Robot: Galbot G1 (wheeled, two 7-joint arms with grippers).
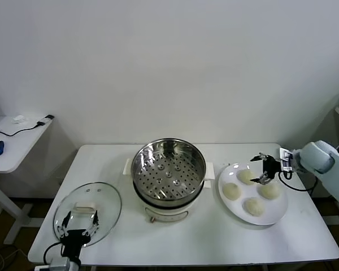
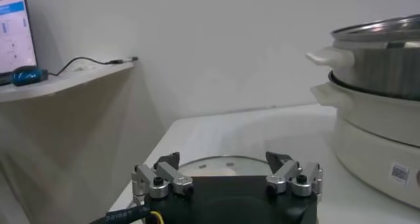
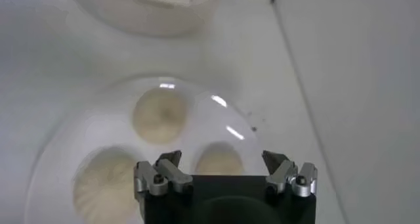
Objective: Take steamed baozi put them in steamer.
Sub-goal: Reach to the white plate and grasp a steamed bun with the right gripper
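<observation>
While right gripper (image 1: 262,168) hovers open, plate (image 3: 59,140) edge cropped

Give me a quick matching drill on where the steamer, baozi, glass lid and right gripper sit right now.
Things:
1 steamer
2 baozi
3 glass lid
4 right gripper

Places:
A on the white plate
B table centre, tray empty
C above the plate, fingers open
D flat on the table, robot's left

Pairs: 1-B, 2-A, 3-D, 4-C
</observation>
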